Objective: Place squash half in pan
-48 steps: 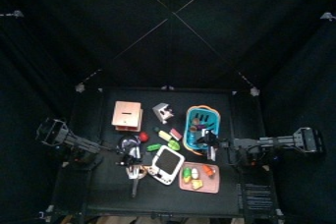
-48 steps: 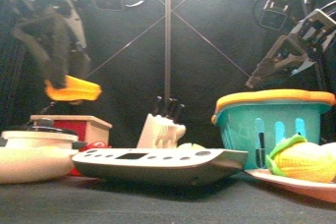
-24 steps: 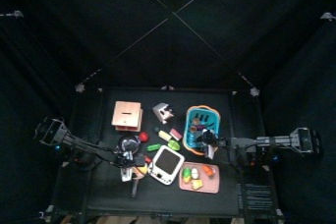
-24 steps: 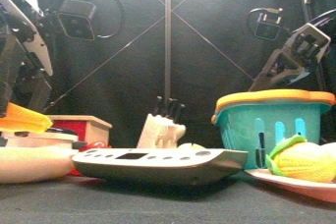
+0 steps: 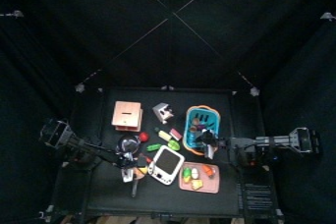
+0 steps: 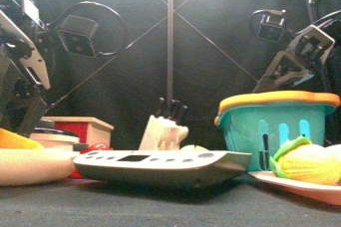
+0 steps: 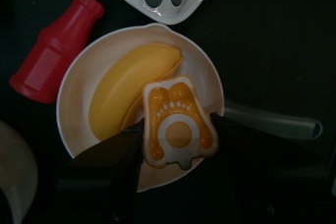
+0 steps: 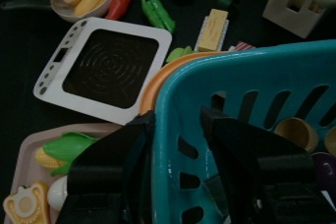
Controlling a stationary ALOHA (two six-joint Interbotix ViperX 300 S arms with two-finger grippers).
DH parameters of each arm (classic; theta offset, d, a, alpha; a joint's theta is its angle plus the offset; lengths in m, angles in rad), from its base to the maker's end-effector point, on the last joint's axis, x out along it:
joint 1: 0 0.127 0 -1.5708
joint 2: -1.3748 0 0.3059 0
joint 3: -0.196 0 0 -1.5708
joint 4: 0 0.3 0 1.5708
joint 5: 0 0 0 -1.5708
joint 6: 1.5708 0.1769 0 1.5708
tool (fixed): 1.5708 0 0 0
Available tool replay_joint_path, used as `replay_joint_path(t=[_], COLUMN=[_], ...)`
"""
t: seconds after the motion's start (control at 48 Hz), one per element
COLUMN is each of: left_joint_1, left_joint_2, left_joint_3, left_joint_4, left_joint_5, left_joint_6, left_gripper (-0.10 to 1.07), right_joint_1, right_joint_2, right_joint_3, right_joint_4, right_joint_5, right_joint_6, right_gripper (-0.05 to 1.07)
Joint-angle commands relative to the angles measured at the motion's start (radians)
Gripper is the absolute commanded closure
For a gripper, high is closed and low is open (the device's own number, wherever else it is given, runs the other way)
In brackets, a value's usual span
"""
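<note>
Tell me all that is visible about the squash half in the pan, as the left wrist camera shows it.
The squash half is orange, with a pale cut face turned up and a round yellowish centre. It looks like plastic. It lies inside the cream pan, near the rim by the dark handle, beside a yellow banana-like piece and overlapping its end. The left gripper's fingers are on either side of it.

You look at robot test pen, lab-type setup, not real kitchen. Black curtains (image 5: 168, 31) wall in small black table (image 5: 98, 164). Two black arms, camera on each wrist. Toy kitchen props crowd table: teal basket (image 6: 277, 121), knife block (image 6: 166, 129), cooktop (image 6: 158, 163), red bottle (image 7: 55, 46), plastic food on pink tray (image 5: 199, 178).
</note>
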Motion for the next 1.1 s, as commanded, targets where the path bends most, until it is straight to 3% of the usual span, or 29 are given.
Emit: replay_joint_path(t=[0.0,0.396,0.854,1.083], left_joint_1=[0.0,0.012,0.023,0.046], left_joint_2=[-0.012,-0.018,-0.04,-0.034], left_joint_3=[-0.02,-0.034,-0.077,-0.078], left_joint_4=[-0.006,-0.049,0.06,0.202], left_joint_5=[0.005,0.026,0.057,0.057], left_joint_6=[-0.002,0.0,-0.002,-0.005], left_gripper=[0.11,-0.03,-0.03,-0.03], right_joint_1=[-0.002,-0.002,-0.002,-0.005], right_joint_2=[-0.003,-0.003,-0.003,-0.003], right_joint_3=[-0.02,-0.02,-0.02,-0.02], right_joint_4=[0.0,0.002,0.0,0.003], right_joint_5=[-0.006,-0.006,-0.006,-0.006], right_joint_6=[-0.002,-0.002,-0.002,-0.002], right_gripper=[0.23,0.23,0.23,0.23])
